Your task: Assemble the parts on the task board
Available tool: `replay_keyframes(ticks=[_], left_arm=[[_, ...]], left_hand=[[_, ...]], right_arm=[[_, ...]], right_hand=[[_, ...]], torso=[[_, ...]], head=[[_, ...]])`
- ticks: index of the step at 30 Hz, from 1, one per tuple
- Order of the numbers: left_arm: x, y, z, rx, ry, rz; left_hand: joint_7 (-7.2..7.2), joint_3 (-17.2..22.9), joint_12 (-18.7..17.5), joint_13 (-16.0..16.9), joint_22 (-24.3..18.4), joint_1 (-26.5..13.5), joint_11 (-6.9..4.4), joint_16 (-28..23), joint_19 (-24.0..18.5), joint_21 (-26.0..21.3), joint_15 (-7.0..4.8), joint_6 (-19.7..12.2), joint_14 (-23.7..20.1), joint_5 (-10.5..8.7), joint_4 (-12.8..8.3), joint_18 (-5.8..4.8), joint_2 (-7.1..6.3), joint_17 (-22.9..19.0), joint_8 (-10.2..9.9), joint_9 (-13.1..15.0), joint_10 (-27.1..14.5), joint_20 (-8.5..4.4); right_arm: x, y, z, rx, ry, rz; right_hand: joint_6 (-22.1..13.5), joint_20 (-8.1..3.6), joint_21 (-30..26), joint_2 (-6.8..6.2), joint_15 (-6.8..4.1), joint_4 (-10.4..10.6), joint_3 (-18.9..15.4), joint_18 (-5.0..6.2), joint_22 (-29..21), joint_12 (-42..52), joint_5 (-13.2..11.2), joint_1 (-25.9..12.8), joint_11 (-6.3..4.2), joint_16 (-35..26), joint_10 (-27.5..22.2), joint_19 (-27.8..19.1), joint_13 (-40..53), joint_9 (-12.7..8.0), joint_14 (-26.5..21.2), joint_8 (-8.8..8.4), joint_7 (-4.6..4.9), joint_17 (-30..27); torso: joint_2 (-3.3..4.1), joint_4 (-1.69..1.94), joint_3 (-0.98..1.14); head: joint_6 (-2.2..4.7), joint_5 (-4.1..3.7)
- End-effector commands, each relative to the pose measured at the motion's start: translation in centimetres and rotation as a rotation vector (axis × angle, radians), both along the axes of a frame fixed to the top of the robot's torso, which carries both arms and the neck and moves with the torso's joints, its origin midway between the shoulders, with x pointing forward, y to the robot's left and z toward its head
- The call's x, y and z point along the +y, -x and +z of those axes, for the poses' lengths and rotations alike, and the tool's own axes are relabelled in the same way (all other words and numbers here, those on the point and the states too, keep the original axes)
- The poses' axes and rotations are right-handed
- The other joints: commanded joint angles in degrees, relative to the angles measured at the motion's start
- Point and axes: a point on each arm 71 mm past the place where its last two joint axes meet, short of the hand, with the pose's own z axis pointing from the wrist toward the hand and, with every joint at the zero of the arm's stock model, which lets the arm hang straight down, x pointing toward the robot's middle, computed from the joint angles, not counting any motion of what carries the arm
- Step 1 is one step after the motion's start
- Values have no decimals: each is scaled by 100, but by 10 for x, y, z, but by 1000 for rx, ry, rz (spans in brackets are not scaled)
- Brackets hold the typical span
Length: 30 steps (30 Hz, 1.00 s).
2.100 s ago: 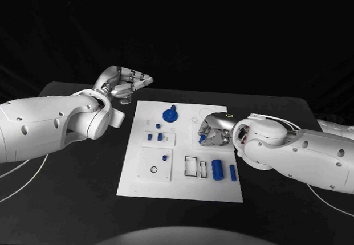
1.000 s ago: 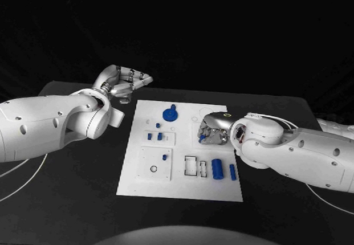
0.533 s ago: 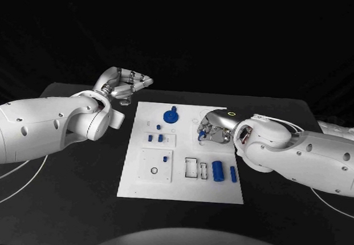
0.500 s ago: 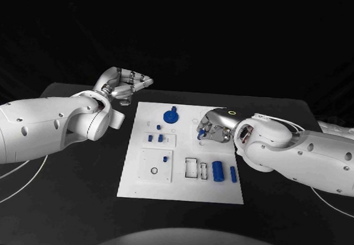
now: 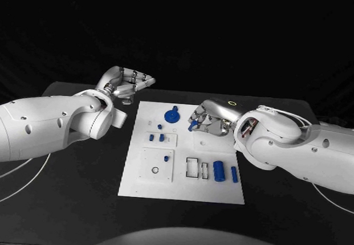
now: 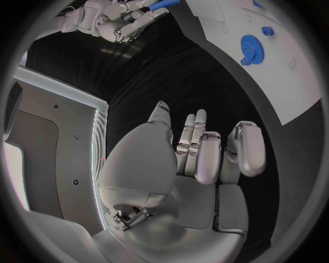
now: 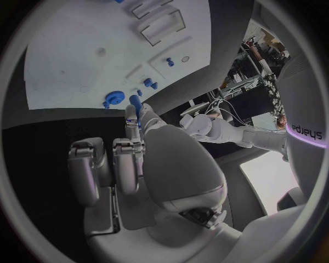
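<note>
Right hand (image 5: 211, 119) pinching blue peg (image 5: 194, 124), hovering over board (image 5: 181, 183) near gear (image 5: 170, 116), likely seeking socket. Left hand (image 5: 124, 84) curling empty beside board, keeping clear.

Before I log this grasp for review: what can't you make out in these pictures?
- Shape of the small blue part the right robot hand pinches: head view, its fingers cover most of it.
- What the black ring on the task board is: too small.
- Left robot hand palm: head view, curled fingers hide it.

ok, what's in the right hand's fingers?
The right hand pinches a small blue part above the task board; only the part's lower end shows, the rest is covered by fingers.
</note>
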Motion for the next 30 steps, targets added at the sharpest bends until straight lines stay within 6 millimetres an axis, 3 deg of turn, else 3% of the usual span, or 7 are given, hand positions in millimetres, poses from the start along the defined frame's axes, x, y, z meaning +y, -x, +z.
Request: replay_keyframes(ticks=[1,5,10,17,30], left_arm=[[-3,0,0,-2,3,-19],[-5,-1,-1,0,2,-22],[-7,-3,-4,4,0,-26],[-9,-3,-5,6,-2,-30],[-7,-4,-5,5,-4,-27]], left_hand=[[-8,-26,-25,5,986,7,25,-38,-31,-38,-8,-51,-34,34,2,66,70,2,-35,-5,-7,-1],[-8,-28,-25,5,984,12,25,-35,-37,-46,-8,-52,-32,37,1,68,72,6,-36,-5,-8,-1],[-8,-28,-26,5,983,15,25,-38,-39,-49,-8,-52,-34,39,0,68,73,2,-36,-5,-9,-1],[-8,-29,-26,5,981,17,25,-41,-42,-53,-8,-53,-36,41,0,69,74,-3,-36,-5,-9,-1],[-8,-29,-26,5,981,17,25,-41,-42,-53,-8,-53,-36,41,0,69,74,-3,-36,-5,-9,-1]], right_arm=[[15,7,1,46,-38,58],[36,13,1,76,-43,119],[60,18,-3,107,-30,187],[83,24,-16,146,3,252],[101,32,-43,163,107,335]], right_hand=[[197,9,26,5,62,-5,41,-81,1506,-48,28,38,20,23,28,599,2,79,617,67,-6,1508],[190,25,26,-4,82,-8,53,-81,1506,-75,28,50,34,23,21,599,2,76,617,56,5,1508],[184,37,26,-13,95,-13,64,-81,1506,-94,28,62,43,23,16,599,1,75,617,47,12,1508],[176,49,26,-20,107,-21,79,-81,1506,-115,28,79,51,23,7,599,1,72,617,35,19,1508],[161,67,26,-39,124,-26,93,-81,1506,-143,28,89,69,23,-16,599,0,68,617,17,37,1508]], torso=[[-6,-5,2],[-11,2,0],[-9,11,-4],[-13,10,-19],[5,-6,0]], head=[[-39,138],[-67,233],[-91,288],[-127,318],[-142,330]])
